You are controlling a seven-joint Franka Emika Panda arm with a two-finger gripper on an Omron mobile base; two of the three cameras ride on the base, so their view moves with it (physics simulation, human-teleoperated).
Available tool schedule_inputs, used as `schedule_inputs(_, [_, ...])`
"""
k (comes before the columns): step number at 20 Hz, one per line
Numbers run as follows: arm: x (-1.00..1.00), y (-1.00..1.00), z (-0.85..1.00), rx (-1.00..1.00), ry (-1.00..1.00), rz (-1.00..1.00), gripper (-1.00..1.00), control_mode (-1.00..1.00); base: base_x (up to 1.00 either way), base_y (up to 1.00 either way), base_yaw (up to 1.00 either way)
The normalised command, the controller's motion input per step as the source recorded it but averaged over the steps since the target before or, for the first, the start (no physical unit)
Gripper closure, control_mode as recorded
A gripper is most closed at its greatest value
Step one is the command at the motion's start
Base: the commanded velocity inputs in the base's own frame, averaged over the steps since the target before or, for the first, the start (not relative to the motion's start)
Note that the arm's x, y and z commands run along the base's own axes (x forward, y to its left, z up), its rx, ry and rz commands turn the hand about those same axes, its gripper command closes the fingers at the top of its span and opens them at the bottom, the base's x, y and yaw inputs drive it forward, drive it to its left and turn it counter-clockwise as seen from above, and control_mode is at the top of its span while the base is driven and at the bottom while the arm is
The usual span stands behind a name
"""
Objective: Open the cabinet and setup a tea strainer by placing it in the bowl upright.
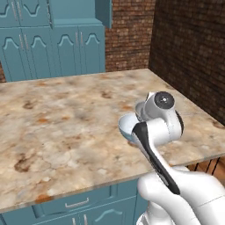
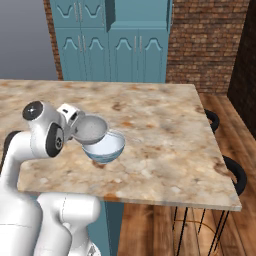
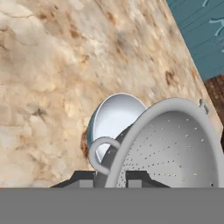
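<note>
Our arm (image 1: 176,184) rises from the base and bends forward over the near edge, elbow low, forearm slanting up to the wrist (image 1: 163,102). In the right base view the wrist joint (image 2: 42,132) sits at the near left, and the hand reaches right from it, roughly level. Our gripper (image 3: 110,177) is clamped tight — the two dark finger tips (image 3: 83,178) stand close together at the bottom of the hand view, pinching the rim of the tea strainer (image 3: 175,148), which we hold tilted, its hollow facing the camera.
</note>
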Motion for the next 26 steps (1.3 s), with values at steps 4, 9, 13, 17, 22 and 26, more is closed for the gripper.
schedule_inputs(4, [0.64,0.0,-0.49,0.0,-0.04,0.0,1.0,-1.0,0.0,0.0,0.0])
schedule_inputs(9, [0.47,0.0,-0.36,0.0,0.02,0.0,1.0,-1.0,0.0,0.0,0.0])
schedule_inputs(13, [0.28,-0.01,-0.24,0.0,0.11,0.0,1.0,-1.0,0.0,0.0,0.0])
schedule_inputs(17, [0.16,-0.02,-0.18,0.0,0.21,0.0,1.0,-1.0,0.0,0.0,0.0])
schedule_inputs(22, [0.06,-0.1,-0.2,0.0,0.08,0.0,1.0,-1.0,0.0,0.0,0.0])
schedule_inputs(26, [0.04,-0.04,-0.24,-0.01,0.0,0.0,1.0,-1.0,0.0,0.0,0.0])
